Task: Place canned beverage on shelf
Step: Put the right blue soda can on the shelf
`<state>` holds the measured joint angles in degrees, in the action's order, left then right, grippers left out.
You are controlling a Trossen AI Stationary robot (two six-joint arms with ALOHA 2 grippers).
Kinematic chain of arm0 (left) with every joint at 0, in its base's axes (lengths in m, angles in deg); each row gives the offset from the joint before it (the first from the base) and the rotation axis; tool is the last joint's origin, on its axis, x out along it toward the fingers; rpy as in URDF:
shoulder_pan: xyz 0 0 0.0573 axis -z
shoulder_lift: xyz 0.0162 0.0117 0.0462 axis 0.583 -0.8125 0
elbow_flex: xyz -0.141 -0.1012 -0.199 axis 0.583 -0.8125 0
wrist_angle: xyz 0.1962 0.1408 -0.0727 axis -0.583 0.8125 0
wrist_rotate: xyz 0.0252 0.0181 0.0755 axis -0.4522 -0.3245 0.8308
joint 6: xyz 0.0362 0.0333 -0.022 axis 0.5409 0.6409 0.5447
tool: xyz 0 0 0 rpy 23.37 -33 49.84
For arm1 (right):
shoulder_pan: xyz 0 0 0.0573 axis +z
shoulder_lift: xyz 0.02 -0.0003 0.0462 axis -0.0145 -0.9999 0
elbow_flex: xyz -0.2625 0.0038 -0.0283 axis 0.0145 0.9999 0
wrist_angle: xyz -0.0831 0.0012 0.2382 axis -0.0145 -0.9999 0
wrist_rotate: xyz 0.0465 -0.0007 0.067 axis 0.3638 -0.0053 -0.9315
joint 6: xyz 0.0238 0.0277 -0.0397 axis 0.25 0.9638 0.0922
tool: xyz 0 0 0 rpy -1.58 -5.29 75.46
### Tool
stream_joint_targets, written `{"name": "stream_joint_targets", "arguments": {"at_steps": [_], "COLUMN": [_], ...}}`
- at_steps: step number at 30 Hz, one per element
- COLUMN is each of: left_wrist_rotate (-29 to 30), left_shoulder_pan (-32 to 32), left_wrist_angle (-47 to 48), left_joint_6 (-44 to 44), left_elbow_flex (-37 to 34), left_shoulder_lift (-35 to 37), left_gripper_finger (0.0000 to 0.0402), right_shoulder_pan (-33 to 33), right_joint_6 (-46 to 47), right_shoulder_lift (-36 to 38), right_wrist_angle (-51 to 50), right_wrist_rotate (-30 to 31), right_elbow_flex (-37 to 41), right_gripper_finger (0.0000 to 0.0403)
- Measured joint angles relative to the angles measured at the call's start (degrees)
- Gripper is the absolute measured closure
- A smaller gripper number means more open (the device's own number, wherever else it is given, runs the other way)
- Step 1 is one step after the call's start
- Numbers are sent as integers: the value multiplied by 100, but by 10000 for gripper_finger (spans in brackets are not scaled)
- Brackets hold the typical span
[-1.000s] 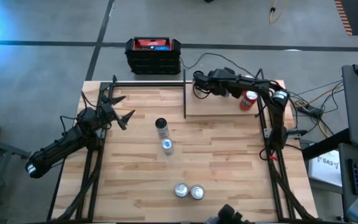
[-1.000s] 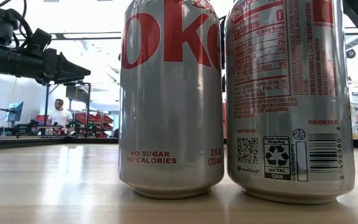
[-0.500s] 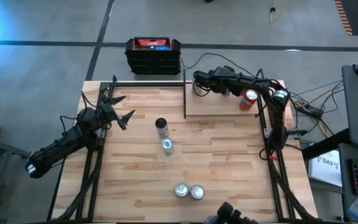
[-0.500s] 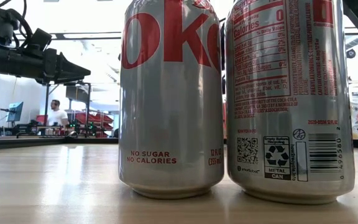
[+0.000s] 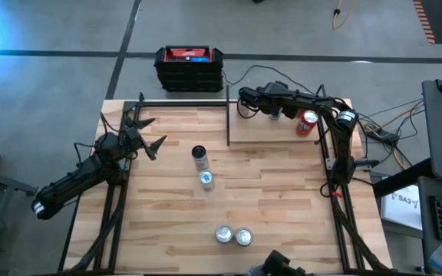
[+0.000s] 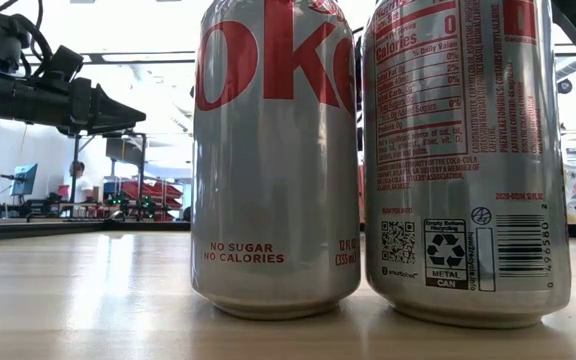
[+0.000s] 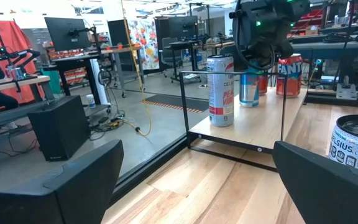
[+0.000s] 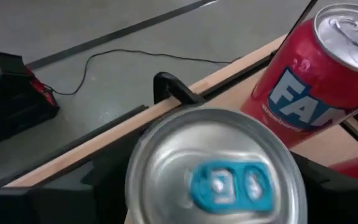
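The shelf (image 5: 259, 132) sits at the table's far right, a light board edged with black rods (image 7: 247, 127). A can with a silver top and blue tab (image 8: 219, 180) stands upright on it (image 7: 248, 90). My right gripper (image 8: 219, 190) comes slanting down from above, open, one finger on each side of the can's top (image 7: 253, 59). A red Fanta can (image 8: 309, 68) stands on the shelf right beside it (image 5: 307, 123), and a white-and-red can (image 7: 220, 90) nearer the shelf's left end. My left gripper (image 5: 150, 139) waits open at the table's left, level (image 7: 197, 180).
Two cans (image 5: 199, 153) (image 5: 206, 179) stand mid-table, the farther showing at the left wrist view's edge (image 7: 356, 146). Two silver Diet Coke cans (image 5: 232, 235) stand at the near edge and fill the low view (image 6: 275, 160). A black-and-red box (image 5: 189, 65) lies beyond the far edge.
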<state>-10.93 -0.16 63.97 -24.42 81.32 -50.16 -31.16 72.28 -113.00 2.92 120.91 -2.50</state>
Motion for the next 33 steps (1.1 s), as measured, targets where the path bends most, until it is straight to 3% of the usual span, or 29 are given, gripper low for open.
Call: {"name": "stream_joint_targets", "arguments": {"at_steps": [12, 33], "left_wrist_rotate": [-1, -1], "left_shoulder_pan": [1, -1], "left_wrist_angle": [1, -1], "left_joint_6": [0, -2], "left_elbow_flex": [-1, 1], "left_shoulder_lift": [1, -1], "left_gripper_finger": [3, 3], "right_shoulder_pan": [121, 200], "right_joint_6": [-60, 106], "right_shoulder_lift": [0, 184], "right_wrist_angle": [-77, -445], "right_wrist_rotate": [-247, -210], "right_elbow_flex": [0, 28], "right_gripper_finger": [161, 154]}}
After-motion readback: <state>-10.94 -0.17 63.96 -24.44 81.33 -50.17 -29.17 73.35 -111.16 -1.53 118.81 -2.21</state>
